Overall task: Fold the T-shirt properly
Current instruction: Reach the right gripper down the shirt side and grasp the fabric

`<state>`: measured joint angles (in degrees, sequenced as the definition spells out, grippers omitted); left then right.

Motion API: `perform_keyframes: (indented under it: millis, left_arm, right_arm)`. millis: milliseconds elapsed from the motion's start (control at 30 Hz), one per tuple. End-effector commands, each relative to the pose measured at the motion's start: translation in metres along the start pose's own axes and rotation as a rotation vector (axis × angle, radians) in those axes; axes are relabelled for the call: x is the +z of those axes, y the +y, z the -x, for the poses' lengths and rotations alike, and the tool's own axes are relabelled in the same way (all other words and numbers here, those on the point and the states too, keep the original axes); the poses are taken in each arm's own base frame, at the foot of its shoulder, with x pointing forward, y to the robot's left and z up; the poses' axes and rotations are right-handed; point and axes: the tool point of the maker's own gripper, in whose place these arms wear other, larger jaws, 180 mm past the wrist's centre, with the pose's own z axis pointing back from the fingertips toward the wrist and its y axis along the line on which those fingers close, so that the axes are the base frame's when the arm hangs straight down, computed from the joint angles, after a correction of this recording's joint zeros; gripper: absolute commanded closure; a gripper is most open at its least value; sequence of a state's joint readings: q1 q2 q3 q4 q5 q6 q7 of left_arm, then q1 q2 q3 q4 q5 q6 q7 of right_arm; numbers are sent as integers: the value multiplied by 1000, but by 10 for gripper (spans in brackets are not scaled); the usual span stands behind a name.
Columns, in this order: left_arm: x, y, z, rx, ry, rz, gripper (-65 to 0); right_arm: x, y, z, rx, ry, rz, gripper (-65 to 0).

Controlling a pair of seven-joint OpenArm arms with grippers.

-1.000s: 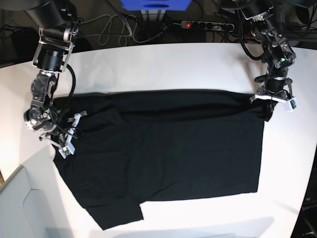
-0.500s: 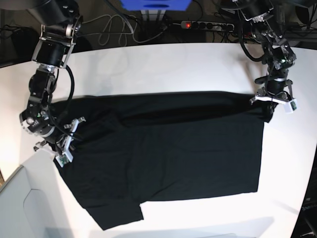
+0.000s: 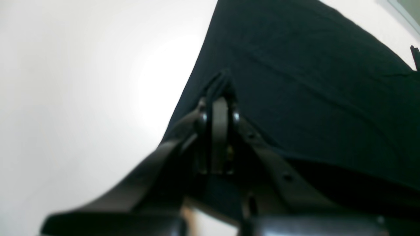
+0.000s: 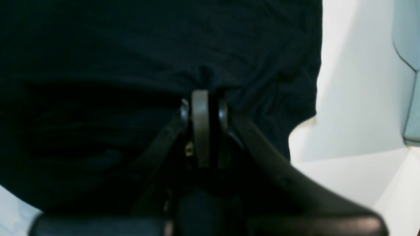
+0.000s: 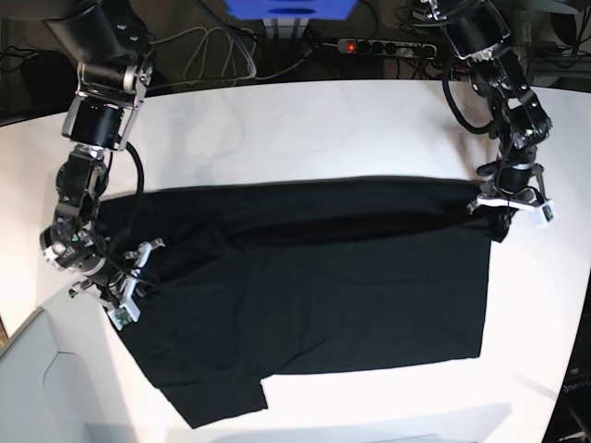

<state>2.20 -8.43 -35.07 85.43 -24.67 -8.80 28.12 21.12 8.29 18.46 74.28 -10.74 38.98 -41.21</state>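
The black T-shirt (image 5: 351, 286) lies spread on the white table (image 5: 305, 129), plain side up, with its far edge lifted and folded toward the front. My left gripper (image 5: 506, 209), on the base view's right, is shut on the shirt's far right corner. The left wrist view shows a pinch of cloth (image 3: 220, 83) at its closed tips (image 3: 219, 98). On the base view's left, my right gripper (image 5: 129, 288) is shut on the shirt's left edge. In the right wrist view black fabric (image 4: 131, 42) bunches at that gripper's tips (image 4: 200, 97).
A power strip (image 5: 383, 46), cables and a blue box (image 5: 288, 7) sit behind the table's far edge. A pale grey panel (image 5: 37, 388) stands at the front left corner. White tabletop shows on every side of the shirt.
Both grippers have moved toward the table's front, each still holding cloth. The shirt's far edge has come forward with them over the body.
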Motion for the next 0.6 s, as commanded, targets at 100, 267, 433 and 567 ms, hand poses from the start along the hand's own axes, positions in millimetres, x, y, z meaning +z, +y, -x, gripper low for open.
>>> perform_keyframes:
  millis: [100, 267, 433, 567]
  left_arm:
    - [0, -2, -21, -4, -63, 10, 0]
    - [-4, -7, -30, 0, -85, 20, 0]
    - [-8, -14, -36, 1, -97, 36, 0]
    - [-14, -13, -34, -9, -77, 38, 0]
  right_arm:
    - [7, -15, -32, 27, -79, 21, -1]
    - [8, -15, -33, 28, -80, 22, -1]
    - [7, -13, -30, 28, -74, 18, -1]
    - [7, -13, -30, 28, -73, 18, -1]
